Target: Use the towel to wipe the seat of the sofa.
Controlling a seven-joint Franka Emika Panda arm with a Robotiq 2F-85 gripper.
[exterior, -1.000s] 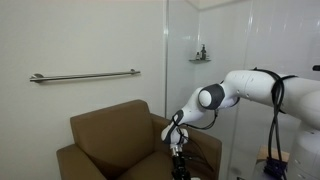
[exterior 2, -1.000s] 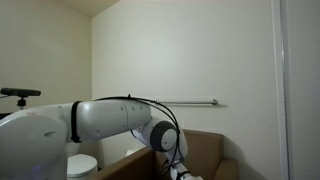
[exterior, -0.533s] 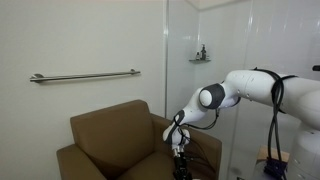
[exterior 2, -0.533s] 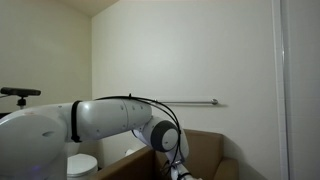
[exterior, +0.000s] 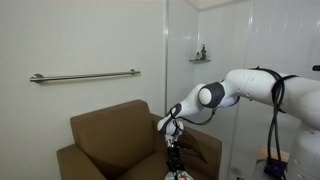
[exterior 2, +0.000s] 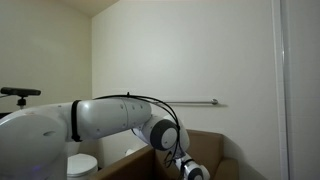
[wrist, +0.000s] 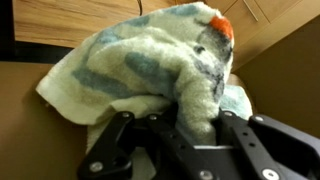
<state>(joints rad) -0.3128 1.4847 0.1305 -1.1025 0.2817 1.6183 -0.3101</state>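
A brown sofa chair point(exterior: 105, 140) stands against the wall; its seat is mostly cut off at the frame bottom. My gripper point(exterior: 174, 160) hangs over the seat by the right armrest, fingers partly out of frame. In the wrist view my gripper point(wrist: 178, 135) is shut on a fluffy pale towel point(wrist: 140, 70) with blue-green patches and an orange spot. The towel bunches in front of the fingers, with brown sofa fabric point(wrist: 290, 70) around it. In an exterior view much of the arm and the sofa back point(exterior 2: 205, 150) show.
A metal grab bar point(exterior: 85, 75) is on the wall above the sofa. A glass partition with a small shelf point(exterior: 200, 57) stands behind the arm. A white toilet point(exterior 2: 80, 165) sits beside the sofa. Wood point(wrist: 80, 20) shows past the sofa.
The wrist has shifted a little up and toward the sofa's back, with the towel still held.
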